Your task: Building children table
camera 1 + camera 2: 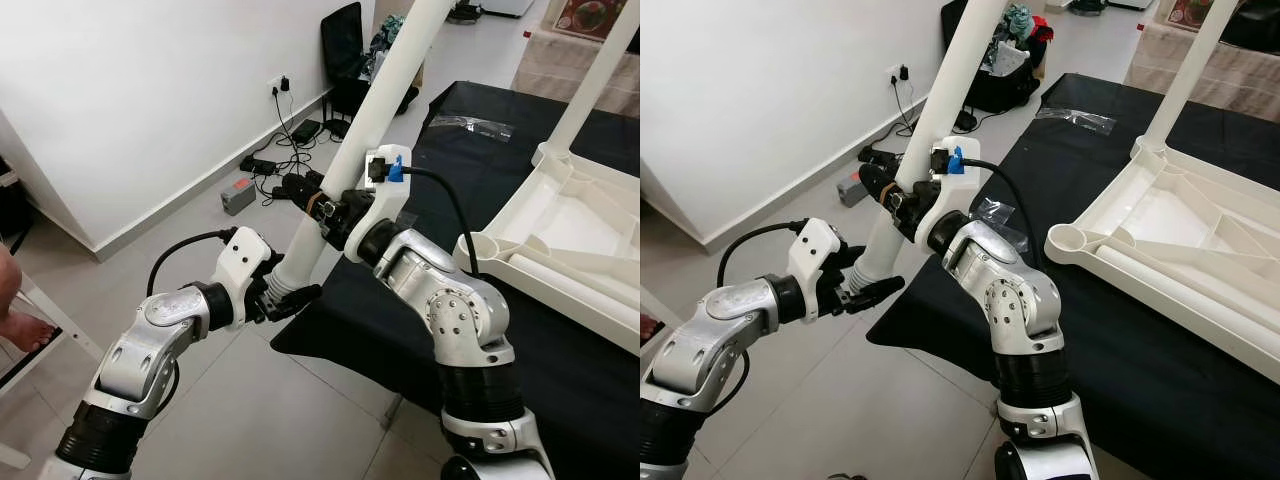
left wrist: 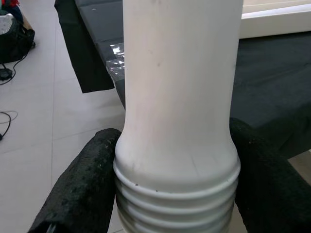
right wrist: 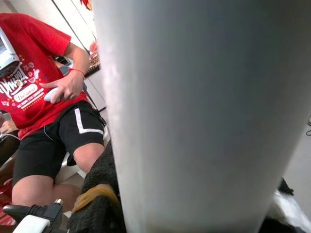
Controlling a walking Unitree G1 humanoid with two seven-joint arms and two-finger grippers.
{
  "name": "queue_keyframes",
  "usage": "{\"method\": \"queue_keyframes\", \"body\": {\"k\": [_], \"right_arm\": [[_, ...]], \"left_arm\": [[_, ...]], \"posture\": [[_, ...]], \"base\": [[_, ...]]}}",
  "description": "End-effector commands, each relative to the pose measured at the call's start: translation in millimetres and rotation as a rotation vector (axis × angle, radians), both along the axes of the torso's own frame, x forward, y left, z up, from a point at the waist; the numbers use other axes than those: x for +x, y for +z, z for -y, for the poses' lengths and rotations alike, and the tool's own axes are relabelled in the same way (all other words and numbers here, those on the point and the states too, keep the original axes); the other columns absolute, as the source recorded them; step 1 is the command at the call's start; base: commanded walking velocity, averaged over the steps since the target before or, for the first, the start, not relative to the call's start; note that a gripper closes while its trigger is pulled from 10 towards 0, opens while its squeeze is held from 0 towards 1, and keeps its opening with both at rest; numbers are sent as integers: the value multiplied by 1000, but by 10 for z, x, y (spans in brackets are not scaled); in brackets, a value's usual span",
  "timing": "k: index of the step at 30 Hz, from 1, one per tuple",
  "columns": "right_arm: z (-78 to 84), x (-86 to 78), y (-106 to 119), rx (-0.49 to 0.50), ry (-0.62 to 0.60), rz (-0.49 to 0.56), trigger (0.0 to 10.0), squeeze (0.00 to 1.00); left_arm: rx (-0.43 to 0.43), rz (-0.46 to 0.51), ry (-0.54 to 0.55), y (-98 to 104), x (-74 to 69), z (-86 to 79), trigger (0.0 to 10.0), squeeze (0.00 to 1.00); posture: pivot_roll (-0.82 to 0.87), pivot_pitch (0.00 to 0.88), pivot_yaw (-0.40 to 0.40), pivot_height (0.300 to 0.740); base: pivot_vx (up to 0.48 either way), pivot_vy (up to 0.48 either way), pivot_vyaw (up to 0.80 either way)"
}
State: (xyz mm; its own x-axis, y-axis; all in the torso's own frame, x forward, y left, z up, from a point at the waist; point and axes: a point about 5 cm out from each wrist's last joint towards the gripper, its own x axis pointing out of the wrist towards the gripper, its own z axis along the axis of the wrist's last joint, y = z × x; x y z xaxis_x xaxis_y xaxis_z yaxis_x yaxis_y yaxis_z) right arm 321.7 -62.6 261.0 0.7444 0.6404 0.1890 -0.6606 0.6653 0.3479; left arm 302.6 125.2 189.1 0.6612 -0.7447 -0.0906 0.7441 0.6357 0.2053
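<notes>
A long white table leg (image 1: 385, 90) slants up and away from me, held by both grippers. My left gripper (image 1: 285, 293) is shut on its lower end, and the left wrist view shows black fingers (image 2: 82, 189) clamped on either side just above the ribbed screw thread (image 2: 175, 204). My right gripper (image 1: 322, 210) is shut on the leg a little higher up. The white tabletop (image 1: 590, 250) lies upside down on the black-covered table (image 1: 400, 330), with another leg (image 1: 600, 70) standing in its far corner. Its near corner socket (image 1: 478, 248) is empty.
Cables and a power strip (image 1: 280, 170) lie on the floor by the white wall, and a black chair (image 1: 345, 50) stands beyond them. A clear plastic bag (image 1: 470, 125) lies on the far end of the black-covered table. A person's foot (image 1: 20, 325) is at my left; a red-shirted person (image 3: 43, 97) sits nearby.
</notes>
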Motion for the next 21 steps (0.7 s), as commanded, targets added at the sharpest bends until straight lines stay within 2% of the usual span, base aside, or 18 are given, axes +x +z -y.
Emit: {"method": "queue_keyframes", "body": {"k": [1, 8, 9, 10, 11, 12, 13, 16, 21], "right_arm": [[-20, -34, 20, -4, 11, 12, 10000, 0], [-20, -22, 22, -8, -6, 13, 10000, 0], [-15, -13, 14, -9, -16, 11, 10000, 0], [-3, 0, -2, -3, -26, 2, 10000, 0], [16, 17, -20, 1, -37, -2, 10000, 482], [16, 17, -20, 1, -37, -2, 10000, 482], [21, 21, -41, 13, -26, -13, 10000, 1000], [47, 25, -91, 17, -11, -22, 10000, 1000], [69, 33, -122, 15, -11, -31, 10000, 1000]], "left_arm": [[21, -4, 0, -44, 9, 15, 0, 0], [36, 2, -13, -68, -6, 52, 0, 0], [47, 2, -3, -84, -6, 56, 5725, 0], [66, 14, 9, -94, -2, 58, 10000, 0], [73, 33, 28, -87, 2, 51, 10000, 0], [73, 33, 28, -87, 2, 51, 10000, 0], [72, 69, 62, -57, 12, 24, 10000, 0], [33, 114, 117, 29, -10, -61, 10000, 0], [25, 122, 125, 58, -40, -98, 10000, 0]], "posture": [[82, 148, -11, 740], [80, 148, -10, 740], [78, 145, -9, 740], [78, 138, -7, 740], [79, 134, -8, 740], [79, 134, -8, 740], [74, 131, -5, 740], [71, 126, -4, 740], [74, 127, -8, 740]], "base": [[0, 0, 0], [0, 0, 0], [0, 0, 0], [0, 0, 0], [0, 0, 0], [0, 0, 0], [0, 0, 0], [0, 0, 0], [0, 0, 0]]}}
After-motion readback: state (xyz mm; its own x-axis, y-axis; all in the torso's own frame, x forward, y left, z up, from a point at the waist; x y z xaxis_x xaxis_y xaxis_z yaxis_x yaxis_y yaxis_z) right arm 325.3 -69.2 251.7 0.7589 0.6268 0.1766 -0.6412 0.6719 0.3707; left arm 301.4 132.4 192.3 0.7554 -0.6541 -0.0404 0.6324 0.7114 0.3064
